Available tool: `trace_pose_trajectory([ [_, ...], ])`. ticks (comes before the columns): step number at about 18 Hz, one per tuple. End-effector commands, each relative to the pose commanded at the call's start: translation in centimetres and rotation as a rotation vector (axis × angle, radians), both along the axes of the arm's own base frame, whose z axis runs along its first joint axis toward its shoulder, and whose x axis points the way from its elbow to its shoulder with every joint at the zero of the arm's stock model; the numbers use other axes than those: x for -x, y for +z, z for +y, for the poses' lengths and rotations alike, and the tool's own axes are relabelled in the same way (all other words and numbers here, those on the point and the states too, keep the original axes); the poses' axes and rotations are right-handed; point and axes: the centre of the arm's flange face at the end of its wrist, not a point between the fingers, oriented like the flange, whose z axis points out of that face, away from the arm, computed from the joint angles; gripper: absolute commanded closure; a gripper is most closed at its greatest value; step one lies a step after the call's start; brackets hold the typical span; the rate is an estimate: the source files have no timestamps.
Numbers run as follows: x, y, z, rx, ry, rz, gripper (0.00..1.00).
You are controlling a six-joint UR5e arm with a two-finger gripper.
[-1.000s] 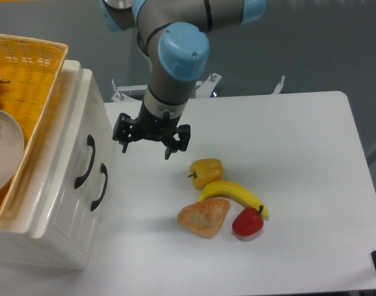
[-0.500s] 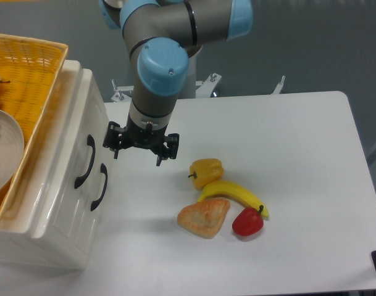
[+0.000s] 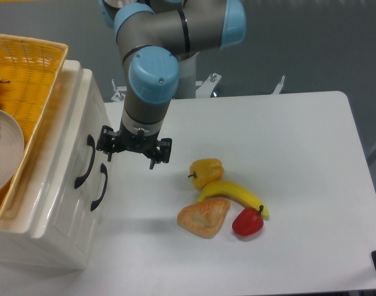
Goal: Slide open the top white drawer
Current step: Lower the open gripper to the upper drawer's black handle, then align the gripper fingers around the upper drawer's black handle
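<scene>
Approach step. Claw (image 3: 133,155) spread, empty, just beside the top drawer (image 3: 67,157) handle (image 3: 86,161), at its 3 o'clock. We judge next: reach the handle, pinch.

The top white drawer (image 3: 58,154) looks like shiny smooth plastic, with light glinting on its front. Its curved handle (image 3: 85,161) is black and a bit glossy. The basket (image 3: 33,74) at 10 o'clock is rough yellow wicker. The plate (image 3: 5,151) inside it is smooth and white. The table (image 3: 286,154) is flat, matt white. The gripper (image 3: 131,153) is dull black, under a grey metal arm (image 3: 157,37) with smooth blue plastic caps
</scene>
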Motion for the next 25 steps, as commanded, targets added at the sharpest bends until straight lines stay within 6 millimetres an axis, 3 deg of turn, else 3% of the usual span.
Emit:
trace_pose_trajectory([
  [25, -0.3, -1.0, 0.5, -0.014, 0.029, -0.072, 0.0],
])
